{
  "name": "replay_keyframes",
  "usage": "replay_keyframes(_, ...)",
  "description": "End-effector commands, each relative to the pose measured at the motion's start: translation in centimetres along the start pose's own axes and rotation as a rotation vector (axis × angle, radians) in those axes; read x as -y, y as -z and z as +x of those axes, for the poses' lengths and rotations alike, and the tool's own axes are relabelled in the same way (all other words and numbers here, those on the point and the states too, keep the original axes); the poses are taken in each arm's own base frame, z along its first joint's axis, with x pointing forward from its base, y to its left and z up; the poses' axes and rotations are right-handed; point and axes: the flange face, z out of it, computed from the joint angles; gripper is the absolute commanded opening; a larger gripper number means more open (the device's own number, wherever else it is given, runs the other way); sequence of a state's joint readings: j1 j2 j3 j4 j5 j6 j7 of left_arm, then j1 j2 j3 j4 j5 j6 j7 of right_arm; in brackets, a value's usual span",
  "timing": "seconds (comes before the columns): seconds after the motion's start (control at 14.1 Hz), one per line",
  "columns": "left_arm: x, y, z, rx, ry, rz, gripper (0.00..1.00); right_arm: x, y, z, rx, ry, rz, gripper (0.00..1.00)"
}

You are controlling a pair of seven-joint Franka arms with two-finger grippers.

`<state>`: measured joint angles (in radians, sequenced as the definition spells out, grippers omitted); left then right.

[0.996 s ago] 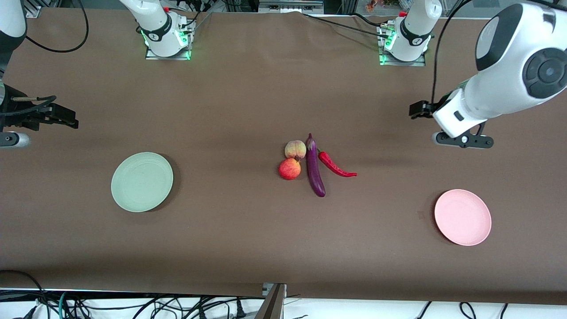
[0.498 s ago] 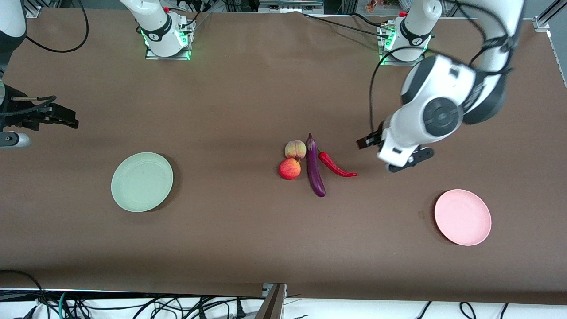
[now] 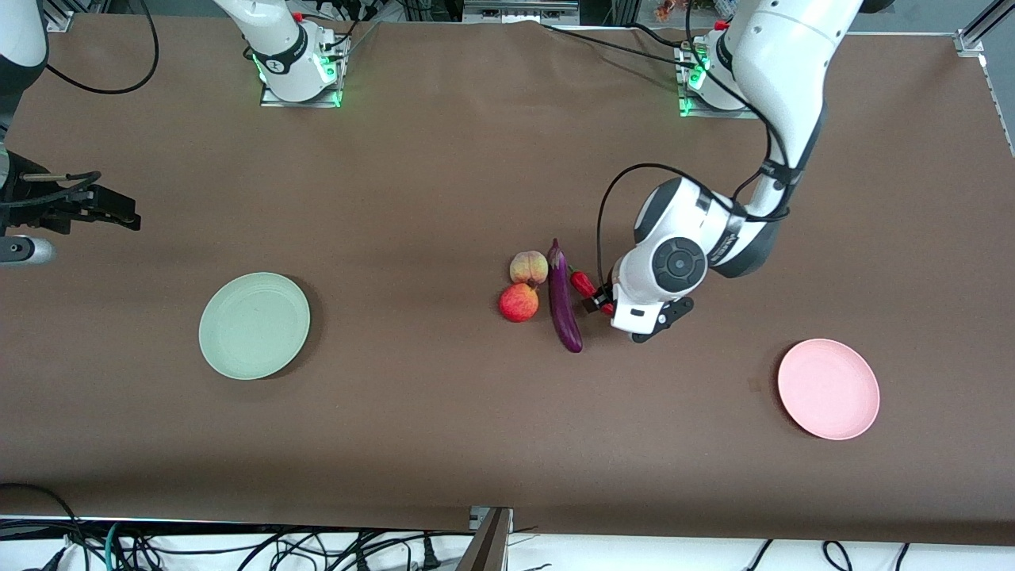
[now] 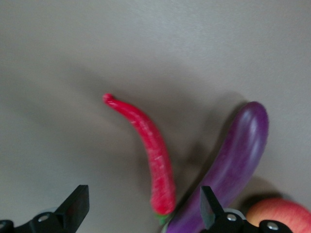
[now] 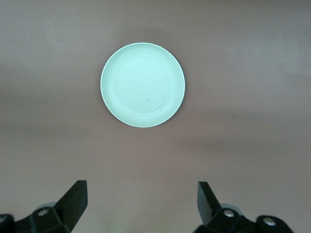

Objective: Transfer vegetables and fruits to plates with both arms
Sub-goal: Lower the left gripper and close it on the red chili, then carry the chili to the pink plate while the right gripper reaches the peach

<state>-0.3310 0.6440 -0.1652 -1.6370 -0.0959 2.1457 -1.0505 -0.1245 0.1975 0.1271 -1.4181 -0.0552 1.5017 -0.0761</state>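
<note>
The purple eggplant (image 3: 563, 305) lies mid-table, with the peach (image 3: 528, 267) and the red apple (image 3: 518, 302) beside it toward the right arm's end. The red chili (image 3: 581, 281) lies beside it toward the left arm's end, mostly hidden under the left wrist. My left gripper (image 3: 604, 304) is low over the chili. In the left wrist view the left gripper (image 4: 143, 200) is open and straddles the chili's (image 4: 155, 155) stem end, with the eggplant (image 4: 233, 165) and apple (image 4: 279, 213) alongside. My right gripper (image 3: 119, 214) waits, open (image 5: 141, 191), high over the table off to the side of the green plate (image 5: 142, 85).
The green plate (image 3: 254, 325) sits toward the right arm's end of the brown table. The pink plate (image 3: 829, 388) sits toward the left arm's end, nearer the front camera than the produce. Both plates are empty. Cables hang along the table's front edge.
My left arm has swung in from its end of the table to the middle and come down over the chili. The right arm and all produce have not moved.
</note>
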Motion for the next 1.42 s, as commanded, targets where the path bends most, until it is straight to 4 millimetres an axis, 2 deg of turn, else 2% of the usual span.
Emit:
replay_keyframes(0.0, 0.7, -2.1, -0.9, -0.038, 0.029, -0.038, 1.0, 0.4, 0.5, -0.1, -0.008, 0.012, 0.014, 1.0)
replay_keyframes(0.14, 1.1, -3.2, -1.0, -0.04, 0.031, -0.041, 1.0, 0.8, 0.5, 0.0, -0.009, 0.025, 0.014, 1.0)
replay_keyframes(0.21, 1.2, -3.8, -0.9, -0.035, 0.034, -0.033, 0.86, 1.1, 0.5, 0.0, -0.008, 0.05, 0.013, 1.0)
replay_keyframes(0.36, 1.2, -4.6, -0.9, -0.029, 0.064, -0.032, 0.65, 1.6, 0.2, 0.1, -0.004, 0.115, 0.012, 1.0)
replay_keyframes(0.5, 1.0, -4.8, -0.9, -0.032, 0.072, -0.04, 0.4, 2.5, -1.2, 0.8, 0.029, 0.115, 0.017, 1.0)
replay_keyframes(0.57, 1.0, -5.0, -1.0, -0.031, 0.071, -0.039, 0.33, 2.6, -1.1, 0.7, 0.029, 0.116, 0.015, 1.0)
replay_keyframes(0.78, 0.8, -5.1, -1.1, -0.033, 0.07, -0.045, 0.34, 2.8, -1.2, 0.8, 0.03, 0.121, 0.018, 1.0)
replay_keyframes(0.85, 0.8, -5.0, -0.9, -0.041, 0.072, -0.059, 0.38, 2.8, -1.2, 0.8, 0.03, 0.127, 0.017, 1.0)
replay_keyframes(1.0, 0.6, -5.9, -1.2, -0.041, 0.067, -0.059, 0.38, 2.8, -1.4, 0.9, 0.032, 0.133, 0.016, 1.0)
replay_keyframes(1.07, 0.4, -5.9, -1.4, -0.046, 0.062, -0.067, 0.31, 2.9, -1.5, 1.0, 0.033, 0.142, 0.016, 1.0)
replay_keyframes(1.21, 0.5, -5.9, -1.3, -0.046, 0.063, -0.067, 0.07, 4.3, -1.6, 1.0, 0.04, 0.16, 0.006, 1.0)
replay_keyframes(1.28, 0.6, -5.9, -1.3, -0.043, 0.059, -0.058, 0.0, 4.8, -1.7, 1.0, 0.042, 0.169, -0.001, 1.0)
replay_keyframes(1.35, 0.6, -5.0, -1.2, -0.045, 0.05, -0.059, 0.0, 5.0, -1.8, 1.0, 0.045, 0.175, 0.0, 1.0)
